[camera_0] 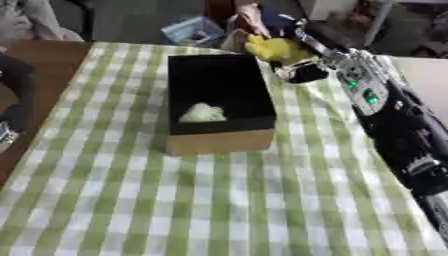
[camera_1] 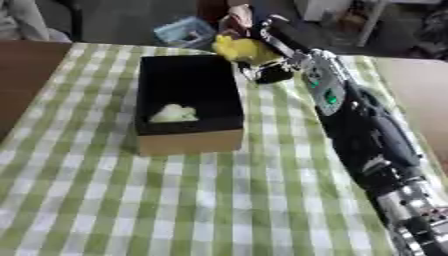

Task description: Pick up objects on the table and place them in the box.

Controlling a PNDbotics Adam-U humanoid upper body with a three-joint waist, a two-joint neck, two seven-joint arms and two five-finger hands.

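Note:
An open box (camera_0: 219, 140) with a black inside and tan walls stands on the green checked tablecloth. A pale, crumpled object (camera_0: 203, 113) lies inside it near the front wall. My right arm reaches in from the right along the box's right side. Past the box's far right corner, my right hand (camera_1: 273, 62) has its fingers curled round a yellow object (camera_1: 242, 50), held well above the cloth. A dark shape at the left edge of the left eye view looks like my left hand (camera_0: 13, 95); how it is held does not show.
The cloth-covered table (camera_0: 219, 210) stretches wide in front of the box. Bare brown table (camera_0: 44, 57) shows at the far left. Beyond the far edge stand a blue basket (camera_0: 194, 31) and a pinkish shape (camera_0: 249, 16) just behind the yellow object.

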